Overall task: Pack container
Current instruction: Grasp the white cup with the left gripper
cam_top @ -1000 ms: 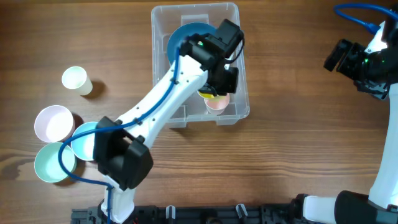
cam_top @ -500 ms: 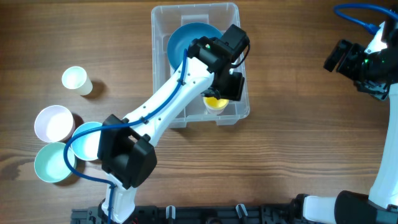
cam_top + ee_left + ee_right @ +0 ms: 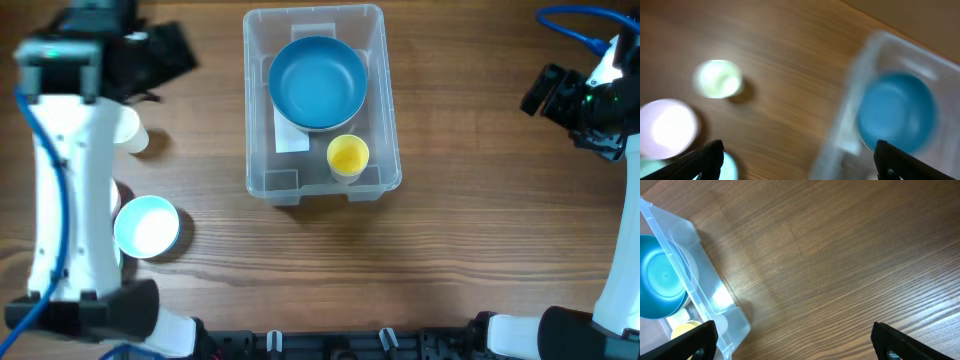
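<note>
Left tool [image 3: 797, 150] is hanging wide open and empty over the pale cup [image 3: 717, 79]. The container [image 3: 300, 180] is sitting to its right, mid bench [image 3: 450, 250], with its long axis running front-to-back. Right tool [image 3: 790, 340] is gaping wide too, parked farther from the cup.

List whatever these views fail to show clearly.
Overhead: the left arm hides part of the white cup and anything beneath it.
Left wrist: motion blur smears the container and blue bowl.
Right wrist: the left edge cuts off the container.
</note>
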Action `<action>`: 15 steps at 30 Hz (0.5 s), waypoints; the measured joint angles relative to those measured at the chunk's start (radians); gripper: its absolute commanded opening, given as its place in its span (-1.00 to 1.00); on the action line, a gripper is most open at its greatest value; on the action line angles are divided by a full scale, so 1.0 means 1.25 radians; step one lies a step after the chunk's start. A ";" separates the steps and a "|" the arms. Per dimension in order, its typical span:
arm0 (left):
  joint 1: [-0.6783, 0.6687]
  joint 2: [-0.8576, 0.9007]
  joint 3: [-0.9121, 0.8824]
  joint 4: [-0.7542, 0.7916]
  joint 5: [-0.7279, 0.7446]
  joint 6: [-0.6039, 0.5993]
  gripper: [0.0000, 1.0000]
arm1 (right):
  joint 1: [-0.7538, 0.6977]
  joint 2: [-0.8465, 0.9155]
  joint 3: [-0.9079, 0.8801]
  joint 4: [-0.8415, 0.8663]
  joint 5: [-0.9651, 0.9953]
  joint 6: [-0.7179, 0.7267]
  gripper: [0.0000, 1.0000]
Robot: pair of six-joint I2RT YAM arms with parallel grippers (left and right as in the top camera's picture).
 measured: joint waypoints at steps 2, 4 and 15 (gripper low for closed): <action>0.067 0.039 0.000 -0.001 -0.004 0.000 0.91 | 0.000 0.000 0.000 0.000 0.000 0.000 0.99; 0.107 0.094 0.000 0.000 -0.005 0.000 0.91 | 0.000 0.000 0.000 0.000 0.000 0.000 0.99; 0.174 0.420 -0.002 0.065 -0.005 0.000 0.71 | 0.000 0.000 0.000 0.000 0.000 0.000 0.99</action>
